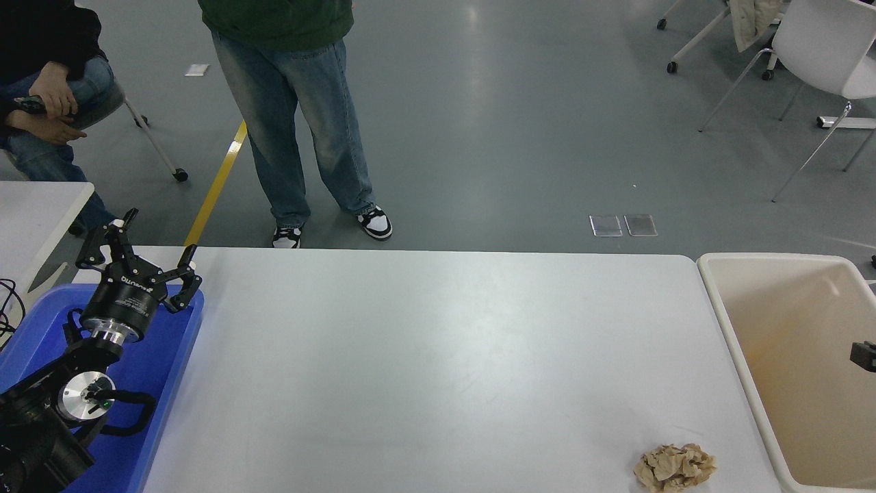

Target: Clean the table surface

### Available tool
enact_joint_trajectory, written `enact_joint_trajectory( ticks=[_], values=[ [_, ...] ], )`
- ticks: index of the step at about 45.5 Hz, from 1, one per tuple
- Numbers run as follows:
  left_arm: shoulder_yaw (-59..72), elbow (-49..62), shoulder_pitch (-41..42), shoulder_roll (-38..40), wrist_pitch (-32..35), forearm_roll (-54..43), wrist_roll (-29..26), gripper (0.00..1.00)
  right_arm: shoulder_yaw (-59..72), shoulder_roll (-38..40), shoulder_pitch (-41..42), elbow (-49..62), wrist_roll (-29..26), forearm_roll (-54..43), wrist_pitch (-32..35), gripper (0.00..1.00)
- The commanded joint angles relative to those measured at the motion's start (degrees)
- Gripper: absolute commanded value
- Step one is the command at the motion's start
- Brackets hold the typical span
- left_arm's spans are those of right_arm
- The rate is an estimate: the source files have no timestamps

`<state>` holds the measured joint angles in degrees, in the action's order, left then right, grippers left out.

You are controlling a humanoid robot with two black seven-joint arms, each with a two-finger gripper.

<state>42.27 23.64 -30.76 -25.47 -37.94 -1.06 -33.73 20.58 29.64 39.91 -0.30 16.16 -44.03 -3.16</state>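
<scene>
The table surface (438,356) is a wide white-grey top that fills the middle of the head view. A crumpled brown paper ball (675,467) lies on it near the front right corner. My left gripper (147,250) is open and empty, parked over a blue tray at the lower left. Of my right arm only a small black part (864,356) shows at the right edge, over the beige bin (725,322). I cannot tell whether that gripper is open or shut.
The blue tray (171,383) sits on the table's left end under my left arm. The beige bin stands just off the table's right end. A person in jeans (301,123) stands at the far side, and another sits at the top left. A smaller white table corner (34,205) shows at left.
</scene>
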Motion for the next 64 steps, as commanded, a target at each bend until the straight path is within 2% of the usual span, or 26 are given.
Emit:
enact_joint_trajectory(
  ticks=[1, 5, 9, 14, 18, 24, 29, 40, 44, 52, 59, 64],
  values=[
    [0.0, 0.0, 0.0, -0.02, -0.03, 0.0, -0.02, 1.0, -25.2, 4.98, 0.7, -10.32, 0.28, 3.16, 0.26, 0.99],
    [0.0, 0.0, 0.0, 0.07, -0.03, 0.0, -0.02, 1.0, -40.76, 8.32, -1.75, -19.63, 0.19, 3.42, 0.79, 0.99],
    [0.0, 0.0, 0.0, -0.02, -0.03, 0.0, -0.02, 1.0, -55.7, 12.36, -7.9, -31.05, 0.28, 3.42, 0.79, 0.99],
    [0.0, 0.0, 0.0, -0.02, -0.03, 0.0, -0.02, 1.0, -71.71, 12.28, -15.72, -40.56, 0.19, 3.42, 0.79, 1.0],
    [0.0, 0.0, 0.0, 0.06, -0.03, 0.0, -0.02, 1.0, -79.19, 10.09, -17.93, -43.12, -0.25, 4.91, 0.79, 1.0],
    [0.0, 0.0, 0.0, -0.02, -0.03, 0.0, -0.02, 1.0, -80.09, 7.54, -17.58, -43.82, 0.28, 19.13, 0.61, 1.0],
    [0.0, 0.0, 0.0, 0.06, -0.03, 0.0, -0.02, 1.0, -80.35, 6.05, -17.49, -47.86, 0.72, 25.39, 0.7, 1.0],
    [0.0, 0.0, 0.0, 0.07, -0.03, 0.0, -0.02, 1.0, -82.02, 3.15, -17.75, -52.52, 1.42, 26.36, 0.61, 1.0],
    [0.0, 0.0, -0.08, 0.06, -0.03, 0.0, -0.02, 1.0, -81.93, 1.91, -18.46, -53.14, 3.96, 26.45, 1.31, 0.99],
    [0.0, 0.0, -0.08, 0.07, -0.12, 0.0, -0.02, 1.0, -80.88, -0.9, -18.55, -52.79, 5.9, 26.45, 8.78, 0.99],
    [0.0, 0.0, -0.08, 0.07, -0.21, 0.0, 0.06, 1.0, -80.96, -5.02, -18.11, -50.77, 5.99, 26.45, 11.15, 0.99],
    [0.0, 0.0, -0.08, 0.07, -0.29, 0.0, 0.06, 1.0, -81.05, -7.75, -18.2, -49.01, 6.78, 26.36, 15.19, 0.99]
  ],
)
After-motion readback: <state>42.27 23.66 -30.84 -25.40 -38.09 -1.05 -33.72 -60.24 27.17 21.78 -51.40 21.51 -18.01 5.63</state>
